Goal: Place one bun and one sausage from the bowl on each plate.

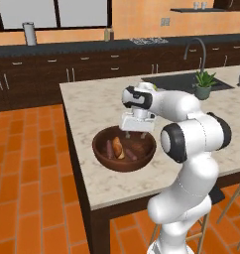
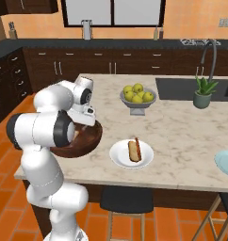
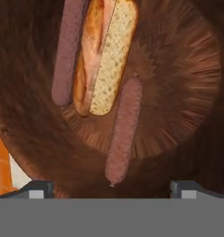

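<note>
Fingers spread wide above the dark brown wooden bowl; next, descend onto the near reddish-brown sausage for the pale blue plate.

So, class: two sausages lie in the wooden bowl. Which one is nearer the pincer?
The sausage lying alone, clear of the bun, its end between the open pincer tips. The other sausage lies against the bun's far side.

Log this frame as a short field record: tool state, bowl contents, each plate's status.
tool: tool open, empty, poised over the wooden bowl
bowl contents: one bun, two sausages, one beside the bun, one nearer the tool
white plate: white plate holds a bun and a sausage
blue plate: blue plate partly cut off by the right base view's edge; contents cannot be told
</note>
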You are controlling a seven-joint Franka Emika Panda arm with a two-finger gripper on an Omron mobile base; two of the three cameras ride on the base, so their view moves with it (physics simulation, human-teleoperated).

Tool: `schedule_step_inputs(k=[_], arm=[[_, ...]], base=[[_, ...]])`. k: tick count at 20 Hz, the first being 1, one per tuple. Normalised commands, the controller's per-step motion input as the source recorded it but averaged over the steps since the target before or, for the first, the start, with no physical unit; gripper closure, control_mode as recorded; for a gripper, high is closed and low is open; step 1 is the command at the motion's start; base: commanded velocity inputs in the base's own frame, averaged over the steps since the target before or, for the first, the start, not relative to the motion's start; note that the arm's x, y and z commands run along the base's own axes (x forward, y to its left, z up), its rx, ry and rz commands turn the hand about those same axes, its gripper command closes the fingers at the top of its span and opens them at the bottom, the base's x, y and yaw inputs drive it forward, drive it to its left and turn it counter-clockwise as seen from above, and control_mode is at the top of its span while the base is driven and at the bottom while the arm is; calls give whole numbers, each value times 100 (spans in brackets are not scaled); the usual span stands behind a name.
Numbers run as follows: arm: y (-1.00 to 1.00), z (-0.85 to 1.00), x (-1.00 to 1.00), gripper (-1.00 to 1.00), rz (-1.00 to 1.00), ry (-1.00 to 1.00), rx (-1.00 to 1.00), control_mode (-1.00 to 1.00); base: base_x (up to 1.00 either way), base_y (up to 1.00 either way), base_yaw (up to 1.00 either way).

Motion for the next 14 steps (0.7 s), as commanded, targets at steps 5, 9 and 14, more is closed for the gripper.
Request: schedule_step_inputs(k=[5,9,14], arm=[[70,0,0,-100,5,0,-5,-100],[34,-30,0,-100,3,0,-1,-100],[7,-38,1,-100,1,0,0,-100]], base=[[0,0,0],[0,0,0],[0,0,0]])
